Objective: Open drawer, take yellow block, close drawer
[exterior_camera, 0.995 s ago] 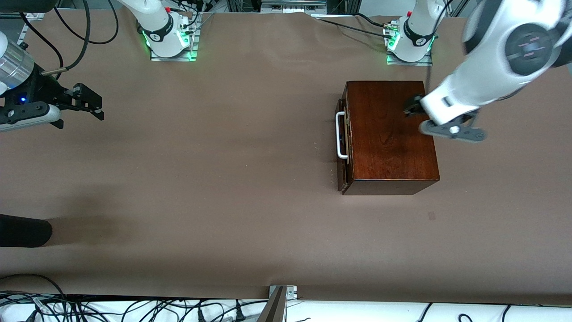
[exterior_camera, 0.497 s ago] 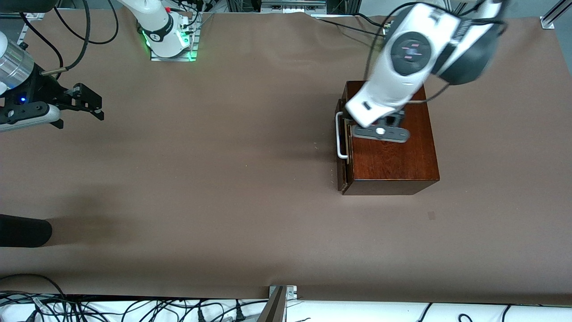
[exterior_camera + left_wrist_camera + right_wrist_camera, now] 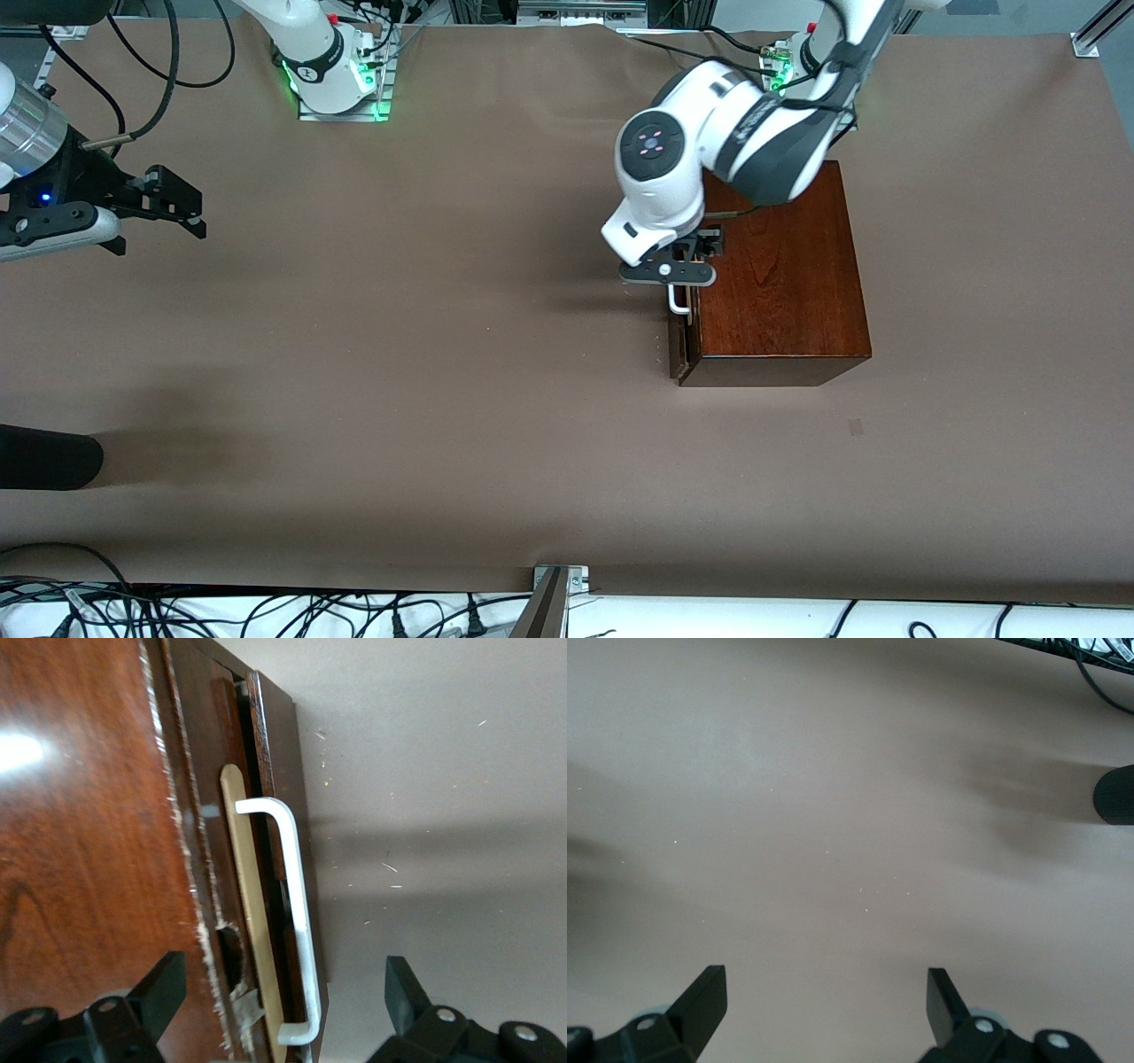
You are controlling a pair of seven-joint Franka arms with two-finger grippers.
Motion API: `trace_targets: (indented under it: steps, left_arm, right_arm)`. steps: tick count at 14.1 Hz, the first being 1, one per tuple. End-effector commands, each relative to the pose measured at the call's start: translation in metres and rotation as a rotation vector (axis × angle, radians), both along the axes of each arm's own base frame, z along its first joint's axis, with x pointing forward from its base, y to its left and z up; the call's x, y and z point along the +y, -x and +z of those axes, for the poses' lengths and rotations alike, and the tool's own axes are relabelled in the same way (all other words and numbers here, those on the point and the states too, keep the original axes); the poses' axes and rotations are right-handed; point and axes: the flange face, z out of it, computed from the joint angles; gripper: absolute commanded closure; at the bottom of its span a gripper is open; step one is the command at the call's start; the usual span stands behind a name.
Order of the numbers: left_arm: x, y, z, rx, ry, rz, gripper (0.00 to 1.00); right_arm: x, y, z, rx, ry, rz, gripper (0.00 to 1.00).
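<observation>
With your left gripper spread wide over the white handle of the barely-cracked drawer near the left arm's end, a skewed descent could miss; your right gripper waits open, empty; yellow block unseen.

No text, label, brand name or number can be read anywhere in these views. The glossy dark-brown wooden box and its drawer with the dark reddish-brown front and white bar handle carry no writing, and the brown paper-covered worktop is unmarked. One sign-like mark is a set of small pink dashes on the round dark cap of the left arm's white joint, which forms no legible characters.
</observation>
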Motion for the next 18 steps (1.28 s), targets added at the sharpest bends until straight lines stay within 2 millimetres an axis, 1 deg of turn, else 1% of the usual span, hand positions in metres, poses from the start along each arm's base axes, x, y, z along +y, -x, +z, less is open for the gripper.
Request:
trace_targets:
  steps: [1,2,4,5,9,12,14,16,18]
  left_arm:
    - [-0.02,0.01,-0.017,-0.05,-0.048,0.008,0.0]
    - [-0.021,0.012,-0.033,-0.058,-0.07,0.009,0.0]
    - [-0.03,0.02,-0.053,-0.087,-0.102,0.005,0.0]
    - [-0.033,0.021,-0.057,-0.09,-0.108,0.004,0.0]
    - [-0.028,0.02,-0.07,-0.096,-0.142,0.001,0.0]
    - [-0.03,0.027,-0.088,-0.108,-0.119,0.002,0.0]
    - [-0.034,0.028,-0.099,-0.114,-0.099,-0.006,0.0]
    - [-0.051,0.035,-0.109,-0.136,-0.056,-0.026,0.0]
    - [-0.071,0.045,-0.116,-0.169,-0.022,0.003,0.0]
  right_arm:
    - [0.0,-0.004,-0.001,0.002,0.009,-0.01,0.0]
    - [0.003,-0.005,-0.003,0.003,0.011,-0.005,0.0]
    - [0.004,-0.006,-0.008,0.014,0.013,0.006,0.0]
    - [0.004,-0.006,-0.009,0.021,0.014,0.007,0.0]
    - [0.006,-0.005,-0.009,0.022,0.006,0.007,0.0]
    - [0.011,-0.006,-0.009,0.017,-0.004,0.011,0.0]
    - [0.012,-0.005,-0.01,0.025,-0.003,0.013,0.0]
    - [0.012,-0.005,-0.01,0.023,-0.005,0.013,0.0]
    - [0.01,-0.005,-0.009,0.026,-0.004,0.011,0.0]
